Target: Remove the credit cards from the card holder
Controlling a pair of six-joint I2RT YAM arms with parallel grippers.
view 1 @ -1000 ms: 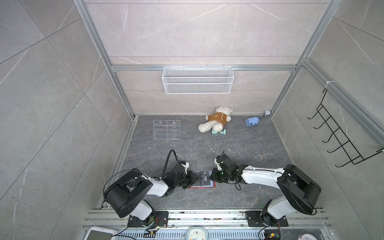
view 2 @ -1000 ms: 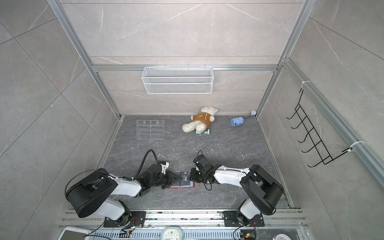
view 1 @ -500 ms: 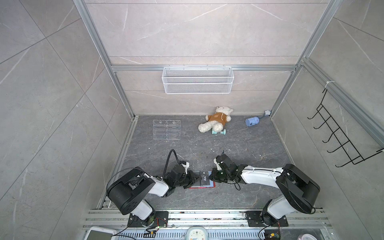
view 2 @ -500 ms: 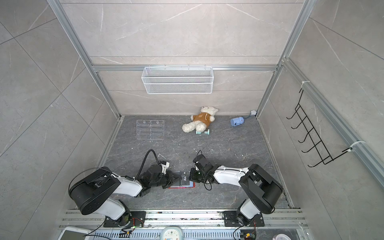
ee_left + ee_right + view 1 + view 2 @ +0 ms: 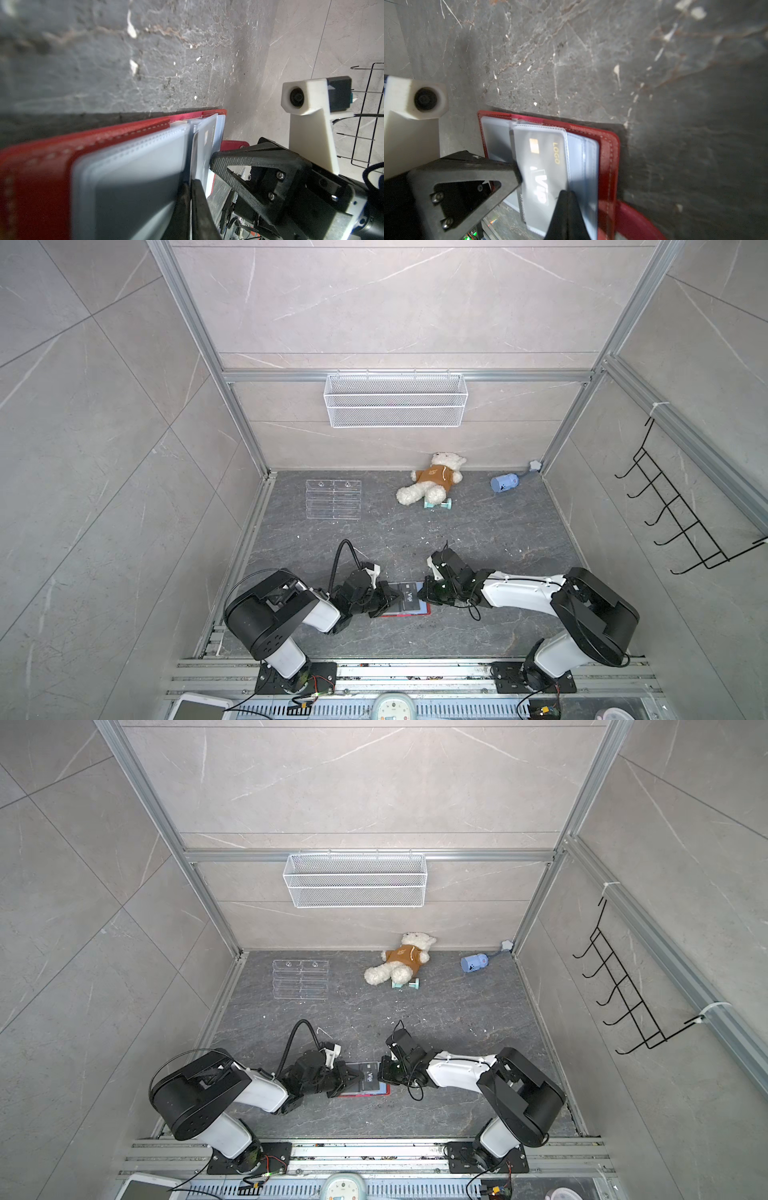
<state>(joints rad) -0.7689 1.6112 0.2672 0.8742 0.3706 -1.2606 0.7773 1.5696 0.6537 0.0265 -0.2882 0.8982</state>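
- Right wrist view: the card holder [image 5: 609, 158] is lying open and flat on the grey floor [image 5: 591, 62], directly between the two pairs of jaws, with its pale pockets facing up.
- The Vip card [image 5: 542, 172] is sitting fully inside a frosted plastic sleeve [image 5: 538, 129], so its extraction is judged as not yet begun. No second card is showing in the pocket on the left jaws' side.
- In both top views no card is lying outside the holder, so every card is judged as left to pull.
- The right gripper [image 5: 566, 197] is holding its jaws closed on the sleeve's edge, at the lettering end of the card.
- Left wrist view: the left gripper [image 5: 191, 185] is holding its jaws closed on a thin leaf, apparently the same sleeve. Whether its pads are catching the card itself or only plastic cannot be told.
- The Vip card is lying face up. Its long axis appears to be running across the line from one pair of jaws to the other, and its chip end is pointing away from the right fingertips.
- The opened holder's long axis is running from jaws to jaws, and its red snap tab [image 5: 232, 145] is projecting on the right jaws' side.
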